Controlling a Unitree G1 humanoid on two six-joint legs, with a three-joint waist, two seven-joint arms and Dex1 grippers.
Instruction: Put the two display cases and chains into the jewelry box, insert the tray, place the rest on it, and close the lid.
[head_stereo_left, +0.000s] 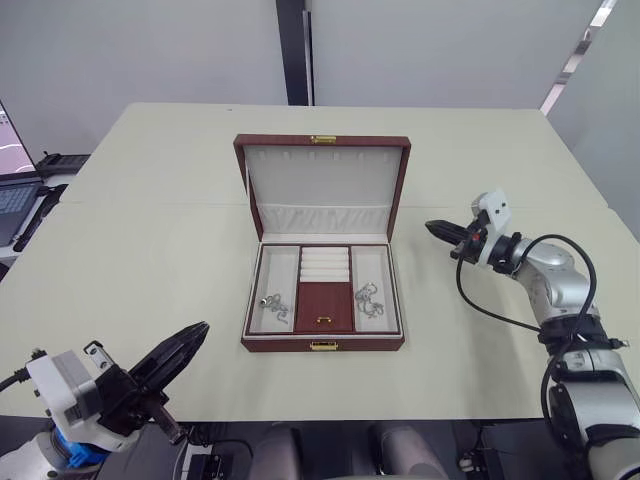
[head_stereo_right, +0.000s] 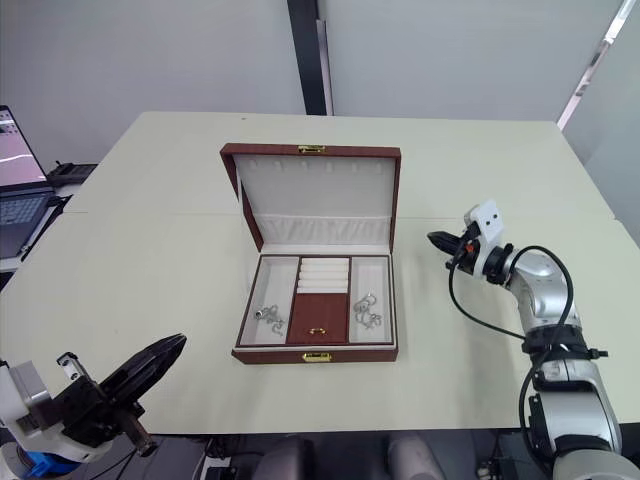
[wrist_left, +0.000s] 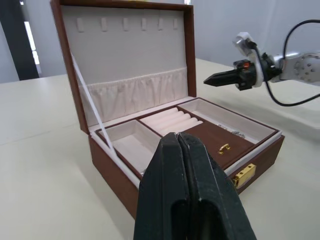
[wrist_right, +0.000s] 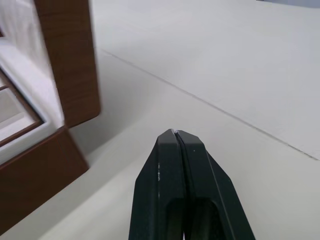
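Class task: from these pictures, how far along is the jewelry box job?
The tray sits inside the jewelry box, with silver jewelry in both side compartments. Nothing is in hand: the left pincer and right pincer are shut and empty. The lid stands open, so closing remains.

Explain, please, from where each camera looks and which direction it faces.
Left and right eye views: on the head, looking forward and down at the open jewelry box on the table; both arms show.
Left wrist view: along the shut left gripper, facing the box front; right gripper beyond it.
Right wrist view: along the shut right gripper, facing the table beside the box's corner.
Shared: the box appears in all views.
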